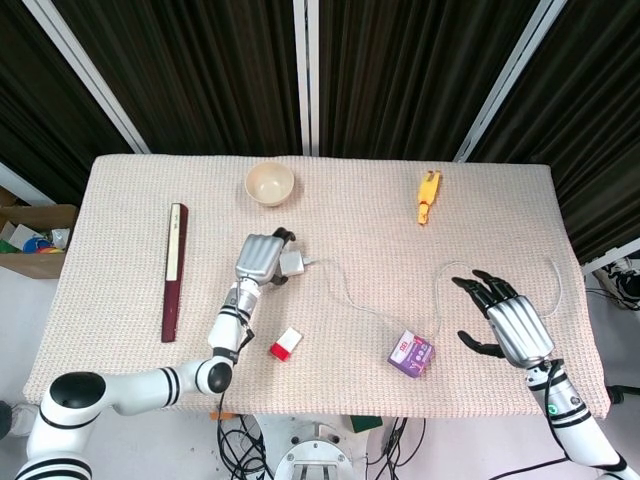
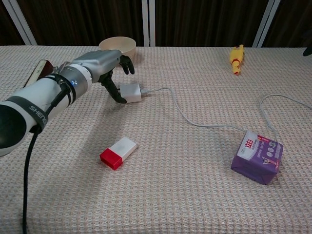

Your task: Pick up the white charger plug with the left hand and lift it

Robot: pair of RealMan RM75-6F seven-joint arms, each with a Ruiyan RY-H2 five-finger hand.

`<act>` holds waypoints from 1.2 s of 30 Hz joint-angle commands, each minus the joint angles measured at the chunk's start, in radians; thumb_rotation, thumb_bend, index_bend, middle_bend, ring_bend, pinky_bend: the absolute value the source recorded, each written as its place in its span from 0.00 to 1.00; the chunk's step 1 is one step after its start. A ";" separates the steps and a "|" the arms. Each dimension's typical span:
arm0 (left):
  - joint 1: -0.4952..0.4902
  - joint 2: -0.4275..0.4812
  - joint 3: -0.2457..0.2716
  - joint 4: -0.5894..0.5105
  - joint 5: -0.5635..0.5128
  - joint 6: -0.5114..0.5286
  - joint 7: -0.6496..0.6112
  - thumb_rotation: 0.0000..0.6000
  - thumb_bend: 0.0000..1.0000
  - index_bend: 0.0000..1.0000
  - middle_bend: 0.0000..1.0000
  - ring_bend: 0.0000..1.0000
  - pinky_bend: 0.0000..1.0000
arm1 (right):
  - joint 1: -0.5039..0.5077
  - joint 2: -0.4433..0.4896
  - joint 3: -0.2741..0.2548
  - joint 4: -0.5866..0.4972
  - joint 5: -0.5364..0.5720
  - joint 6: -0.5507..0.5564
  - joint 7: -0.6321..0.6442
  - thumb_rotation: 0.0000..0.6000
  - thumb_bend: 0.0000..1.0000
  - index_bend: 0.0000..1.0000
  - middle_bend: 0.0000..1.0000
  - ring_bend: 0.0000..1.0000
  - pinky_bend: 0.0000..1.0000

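The white charger plug point(image 1: 293, 263) point(image 2: 132, 92) lies flat on the beige cloth, left of the table's middle, and its white cable point(image 2: 195, 122) trails off to the right. My left hand point(image 1: 259, 259) point(image 2: 100, 65) is right at the plug's left end. Its thumb touches the near-left corner and hides the prongs, while the other fingers arch over the far side, apart from the plug. No firm grip shows. My right hand point(image 1: 506, 320) hovers with spread fingers over the table's right front part and holds nothing.
A purple box point(image 1: 411, 352) point(image 2: 257, 157) sits on the cable at the front right. A red-and-white box point(image 1: 285, 344) point(image 2: 117, 152) lies in front of the plug. A cream bowl point(image 1: 270, 184), a yellow toy point(image 1: 428, 197) and a long dark-red case point(image 1: 175, 270) lie further off.
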 commanded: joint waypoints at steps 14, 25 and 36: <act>-0.023 0.088 -0.030 -0.054 -0.111 -0.130 -0.015 0.77 0.09 0.37 0.28 0.77 0.99 | -0.007 -0.028 0.006 0.031 0.016 -0.006 0.026 1.00 0.24 0.21 0.28 0.12 0.27; -0.087 0.044 -0.013 0.028 -0.199 -0.119 0.104 0.77 0.13 0.37 0.29 0.77 0.99 | -0.014 -0.033 0.005 0.052 0.014 0.003 0.058 1.00 0.23 0.21 0.28 0.12 0.27; -0.099 0.044 -0.006 0.038 -0.222 -0.133 0.098 0.76 0.16 0.41 0.33 0.78 0.98 | -0.013 -0.044 0.008 0.073 0.022 -0.002 0.079 1.00 0.23 0.21 0.28 0.12 0.27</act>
